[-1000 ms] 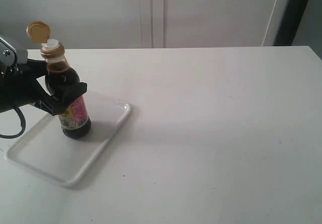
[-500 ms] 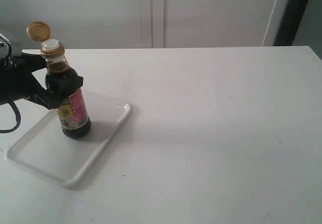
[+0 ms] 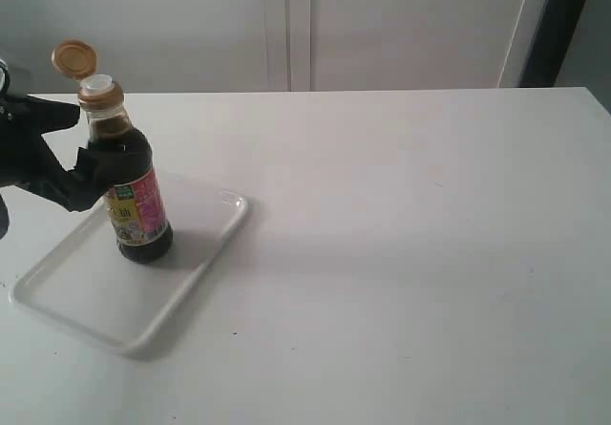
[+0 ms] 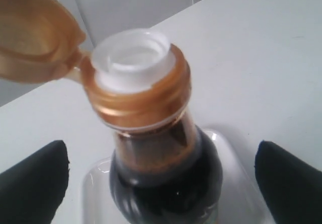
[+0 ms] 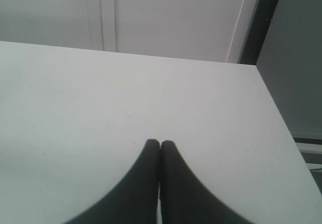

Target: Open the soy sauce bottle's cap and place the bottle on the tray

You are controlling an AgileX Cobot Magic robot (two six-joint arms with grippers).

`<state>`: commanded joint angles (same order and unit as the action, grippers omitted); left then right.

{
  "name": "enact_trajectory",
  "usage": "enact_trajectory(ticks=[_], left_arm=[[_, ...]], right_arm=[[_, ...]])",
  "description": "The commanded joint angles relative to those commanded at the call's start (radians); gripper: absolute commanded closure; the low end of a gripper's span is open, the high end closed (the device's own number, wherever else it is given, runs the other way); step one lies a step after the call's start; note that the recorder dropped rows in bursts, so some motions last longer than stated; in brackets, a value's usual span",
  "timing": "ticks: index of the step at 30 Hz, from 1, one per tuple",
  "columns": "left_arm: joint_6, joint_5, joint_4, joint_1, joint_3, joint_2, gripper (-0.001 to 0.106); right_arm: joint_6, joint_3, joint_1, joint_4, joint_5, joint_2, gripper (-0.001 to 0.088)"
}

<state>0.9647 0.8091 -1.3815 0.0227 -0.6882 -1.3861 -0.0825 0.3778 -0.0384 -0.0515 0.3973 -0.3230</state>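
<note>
Freed now, the bottle (image 3: 131, 191) stands upright on the tray (image 3: 67, 296) near the worktop's (image 3: 401, 253) left edge, cap (image 3: 73, 59) flipped back. Left tool (image 3: 67, 153) has spread wide and drawn away; right tool (image 5: 160, 146) sits pinched together, empty. Both steps look done; only retreat remains.

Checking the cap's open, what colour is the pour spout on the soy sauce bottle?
White. The pour spout shows best in the left wrist view, above the orange-brown collar.
</note>
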Motion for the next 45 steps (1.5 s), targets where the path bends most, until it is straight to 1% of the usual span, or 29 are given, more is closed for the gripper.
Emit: enact_trajectory(ticks=[3,14,16,22,24,26,27,30,35,38,39,44,45], left_arm=[[0.098,-0.002,-0.102,0.0,0.0,0.03,0.0],[0.443,-0.039,-0.363,0.0,0.0,0.17,0.0],[0.505,-0.039,-0.363,0.0,0.0,0.202,0.0],[0.615,-0.042,-0.363,0.0,0.0,0.283,0.0],[0.644,-0.044,-0.363,0.0,0.0,0.302,0.003],[0.662,-0.044,-0.363,0.0,0.0,0.319,0.01],[0.667,-0.04,-0.363,0.0,0.0,0.328,0.016],[0.69,-0.032,-0.363,0.0,0.0,0.354,0.038],[0.721,0.001,-0.363,0.0,0.0,0.39,0.081],[0.743,0.015,-0.363,0.0,0.0,0.407,0.101],[0.748,0.021,-0.363,0.0,0.0,0.409,0.105],[0.793,0.033,-0.363,0.0,0.0,0.42,0.105],[0.793,0.057,-0.363,0.0,0.0,0.42,0.105]], right_arm=[[0.0,0.0,0.0,0.0,-0.002,0.0,0.0868],[0.0,0.0,0.0,0.0,-0.002,0.0,0.0868],[0.0,0.0,0.0,0.0,-0.002,0.0,0.0868],[0.0,0.0,0.0,0.0,-0.002,0.0,0.0868],[0.0,0.0,0.0,0.0,-0.002,0.0,0.0868],[0.0,0.0,0.0,0.0,-0.002,0.0,0.0868],[0.0,0.0,0.0,0.0,-0.002,0.0,0.0868],[0.0,0.0,0.0,0.0,-0.002,0.0,0.0868],[0.0,0.0,0.0,0.0,-0.002,0.0,0.0868],[0.0,0.0,0.0,0.0,-0.002,0.0,0.0868],[0.0,0.0,0.0,0.0,-0.002,0.0,0.0868],[0.0,0.0,0.0,0.0,0.007,0.0,0.0868],[0.0,0.0,0.0,0.0,0.017,0.0,0.0868]])
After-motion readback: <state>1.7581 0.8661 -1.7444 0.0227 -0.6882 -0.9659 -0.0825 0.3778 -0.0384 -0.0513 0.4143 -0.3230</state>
